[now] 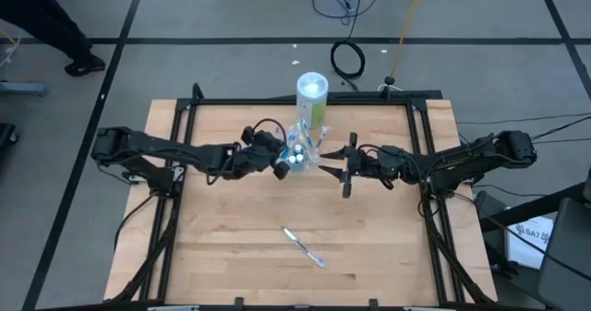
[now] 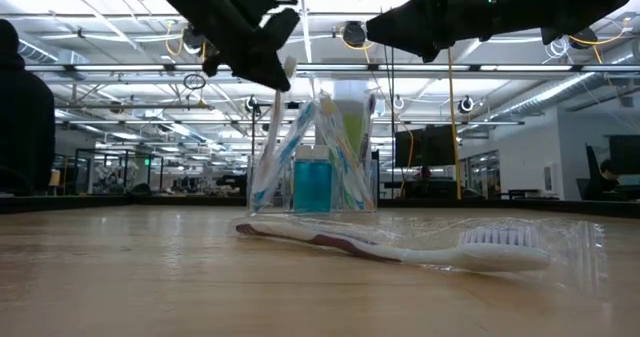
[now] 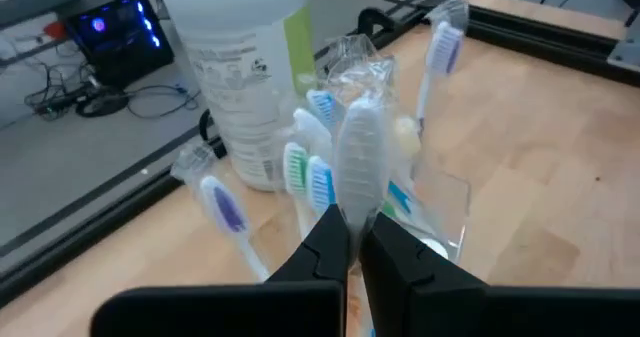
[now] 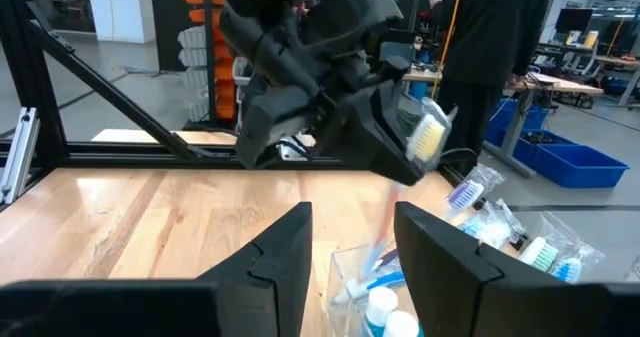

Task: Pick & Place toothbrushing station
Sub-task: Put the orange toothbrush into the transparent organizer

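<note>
The clear cup [image 2: 312, 167] stands on the table's far middle, with several pastel toothbrushes [image 3: 318, 177] leaning out of it and blue white-capped tubes [image 4: 385, 307] inside. My left gripper [image 3: 355, 239] hovers over the cup's left side, shut on a wrapped toothbrush [image 3: 358, 157]. My right gripper [image 4: 350, 227] hangs open and level just right of the cup and above its rim, touching nothing. One more wrapped toothbrush [image 1: 303, 246] lies flat on the table nearer the front. My left gripper pinches the wrapped toothbrush just below its bristle head [image 3: 356, 205] between its two fingers. The fingers slant down from the table's left. The head [image 2: 290, 69] sticks up past the fingertips and the handle [image 2: 270, 127] runs down toward the cup. Whether the handle's lower end rests in the cup, I cannot tell.
A tall white-and-green canister [image 1: 312, 94] stands right behind the cup. A black frame [image 1: 305, 101] runs along the table's far and side edges. The near half of the wooden table [image 1: 231, 256] holds only the loose toothbrush.
</note>
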{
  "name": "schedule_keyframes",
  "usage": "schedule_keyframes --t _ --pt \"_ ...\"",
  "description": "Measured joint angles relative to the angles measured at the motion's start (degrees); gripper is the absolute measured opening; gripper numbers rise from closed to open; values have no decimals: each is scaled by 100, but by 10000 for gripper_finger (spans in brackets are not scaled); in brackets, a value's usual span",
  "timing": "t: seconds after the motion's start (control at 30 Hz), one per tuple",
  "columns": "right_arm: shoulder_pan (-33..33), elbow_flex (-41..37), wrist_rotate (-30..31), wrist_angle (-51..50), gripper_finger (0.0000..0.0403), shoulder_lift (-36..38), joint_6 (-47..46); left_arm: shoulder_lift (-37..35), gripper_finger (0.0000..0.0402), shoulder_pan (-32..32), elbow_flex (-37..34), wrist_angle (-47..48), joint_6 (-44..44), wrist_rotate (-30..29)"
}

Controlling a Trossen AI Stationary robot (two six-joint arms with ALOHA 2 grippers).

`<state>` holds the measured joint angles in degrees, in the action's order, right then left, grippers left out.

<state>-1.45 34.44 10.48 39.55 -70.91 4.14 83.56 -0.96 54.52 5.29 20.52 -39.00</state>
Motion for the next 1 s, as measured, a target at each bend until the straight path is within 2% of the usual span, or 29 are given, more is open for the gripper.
schedule_keyframes --t 0.17,0.4,0.57,0.7,1.0 --pt "0 0 0 -9 135 0 0 210 23 80 0 110 489 221" --pt "0 0 0 -13 135 0 0 374 6 215 0 348 867 548" --pt "0 0 -2 -17 135 0 -2 510 31 328 7 455 1149 626" --pt "0 1 -2 -23 135 0 -2 537 36 422 2 540 1177 892" --pt "0 0 -2 -44 134 0 -2 543 36 431 2 538 1110 946"
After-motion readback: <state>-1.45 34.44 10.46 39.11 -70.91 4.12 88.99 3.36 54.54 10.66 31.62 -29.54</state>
